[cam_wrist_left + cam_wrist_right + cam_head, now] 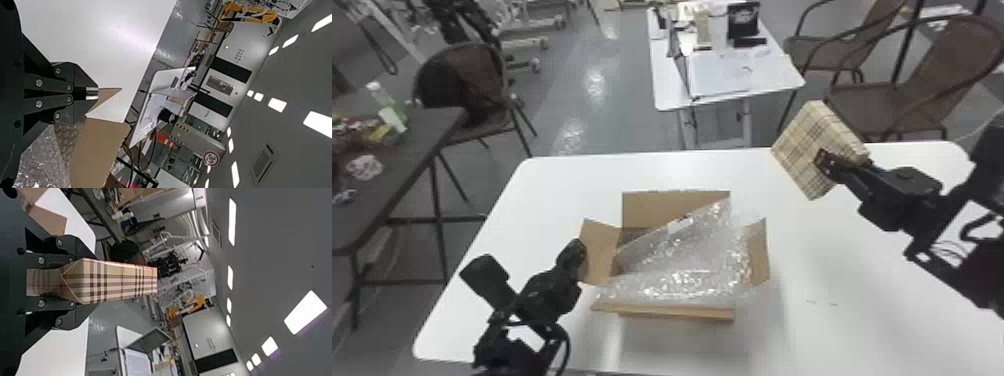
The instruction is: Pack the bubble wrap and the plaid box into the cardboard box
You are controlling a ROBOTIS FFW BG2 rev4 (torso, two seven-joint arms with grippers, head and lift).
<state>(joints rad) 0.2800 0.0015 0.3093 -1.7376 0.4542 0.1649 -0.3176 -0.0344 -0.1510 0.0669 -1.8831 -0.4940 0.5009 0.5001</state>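
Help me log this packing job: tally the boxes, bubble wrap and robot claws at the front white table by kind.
Boxes: 2 (cardboard box, plaid box)
Bubble wrap heap: 1
Claws: 2 (left claw, right claw)
Total: 5

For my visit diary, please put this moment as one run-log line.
right gripper: holding plaid box | bubble wrap: in cardboard box, spilling over | left gripper: shut, near flap

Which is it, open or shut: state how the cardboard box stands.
Open: the flaps of the cardboard box stand apart, leaning outward, and bubble wrap shows between them.
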